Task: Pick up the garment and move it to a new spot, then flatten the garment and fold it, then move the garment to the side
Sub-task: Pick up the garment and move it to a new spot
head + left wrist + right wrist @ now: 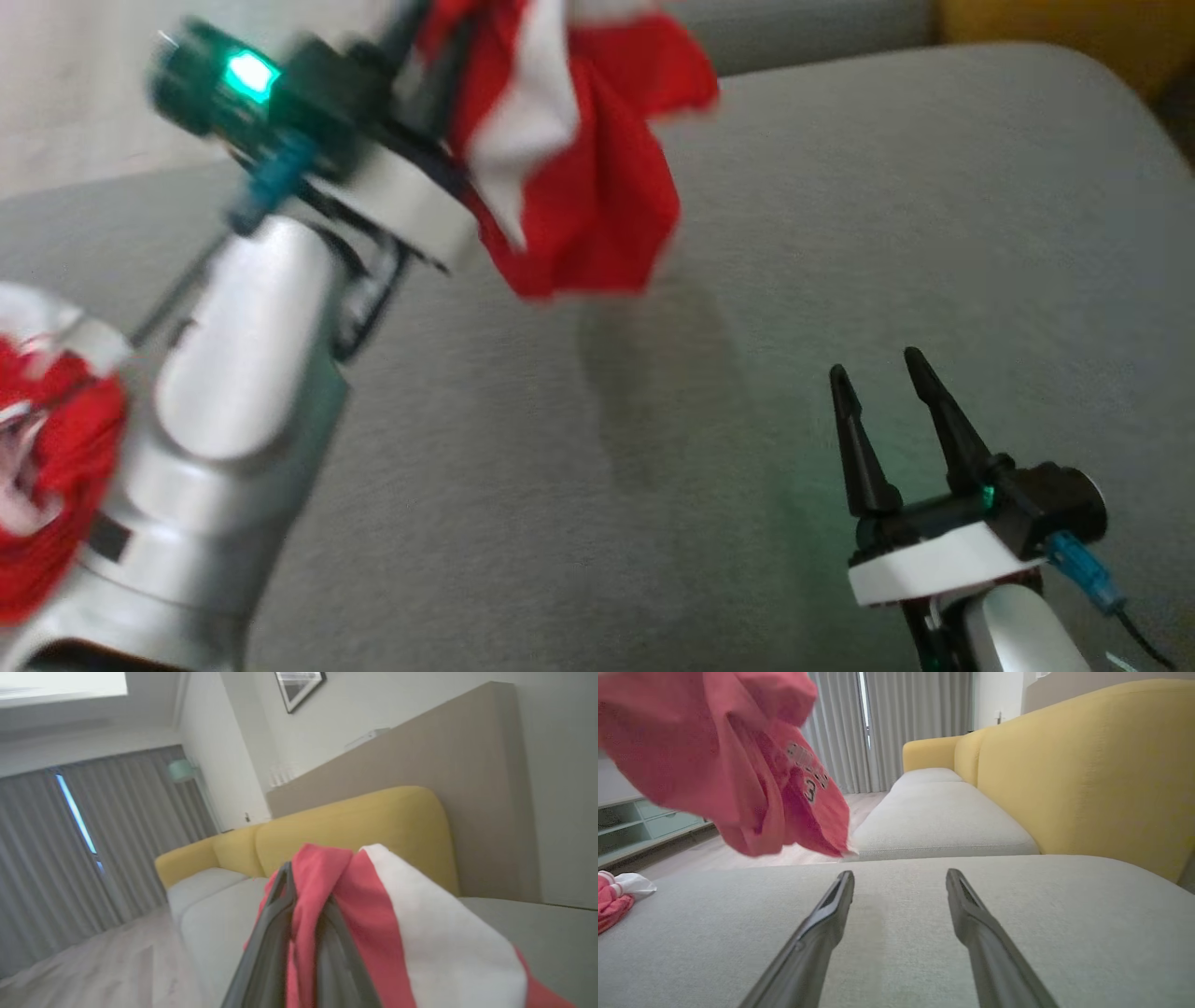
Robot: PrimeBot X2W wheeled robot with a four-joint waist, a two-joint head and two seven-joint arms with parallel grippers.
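My left gripper [306,896] is pinched tight on a bunched fold of the red-and-white garment [579,187]. The garment hangs at the upper middle of the head view, lifted clear of the grey cushion [887,233]. My right gripper [876,366] stands wide and holds nothing, at the lower right, close over the cushion. The risks, as I judge them: I grip only a thin wad, so a quick swing could pull the cloth free. It hangs in loose folds, so it may land crumpled and be hard to flatten. Another red heap [56,467] lies at the lower left, and setting down near it could tangle the two.
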